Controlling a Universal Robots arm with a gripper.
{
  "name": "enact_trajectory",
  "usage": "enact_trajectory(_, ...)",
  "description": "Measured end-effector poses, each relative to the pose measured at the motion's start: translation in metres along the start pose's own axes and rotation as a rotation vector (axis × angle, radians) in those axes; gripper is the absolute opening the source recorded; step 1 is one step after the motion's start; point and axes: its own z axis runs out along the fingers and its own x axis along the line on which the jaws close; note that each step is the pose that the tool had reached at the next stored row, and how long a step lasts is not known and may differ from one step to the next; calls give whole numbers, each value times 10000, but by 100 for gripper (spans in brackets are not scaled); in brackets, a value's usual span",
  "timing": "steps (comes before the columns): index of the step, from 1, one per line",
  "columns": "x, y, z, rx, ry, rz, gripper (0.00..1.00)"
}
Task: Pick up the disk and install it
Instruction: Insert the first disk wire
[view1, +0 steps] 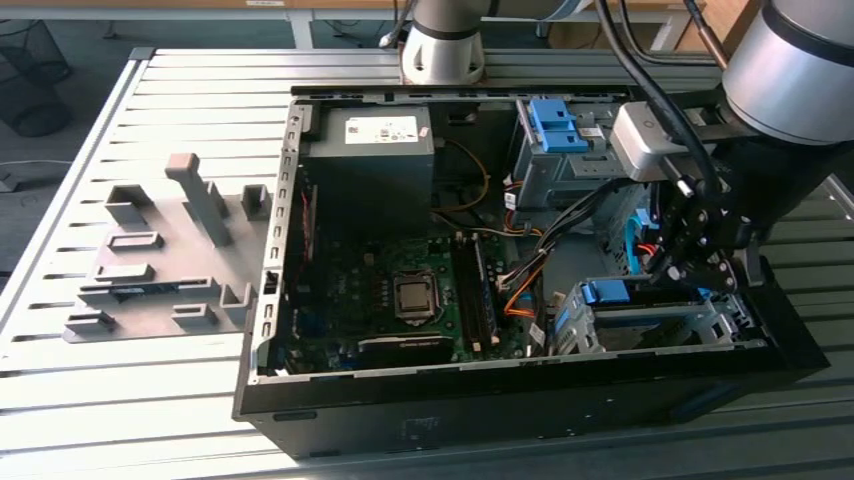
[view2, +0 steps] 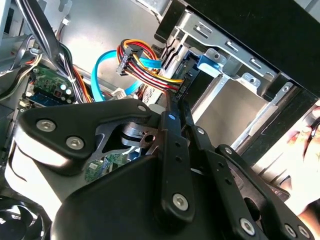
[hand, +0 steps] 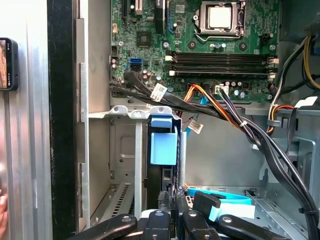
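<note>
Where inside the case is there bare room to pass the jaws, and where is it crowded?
Free: bare metal floor between the drive cage and the far bay. Also the slatted table beside the grey fixture. Crowded: cable bundle below the motherboard.

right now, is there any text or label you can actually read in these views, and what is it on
None can be read.
White label on the power supply in the exterior view: print too small.
White tags on the cables in the first wrist view: marks too blurred.
Motherboard markings: too small.
The hand sits at the drive bay, which bears no text that shows.
</note>
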Motion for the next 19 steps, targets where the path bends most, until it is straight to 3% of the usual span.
enact_trajectory(8, 2, -1, 14, 0, 3, 42, 16)
enact_trajectory(13, 2, -2, -10, 0, -2, 56, 16)
enact_trajectory(19, 2, -3, 5, -2, 22, 301, 16)
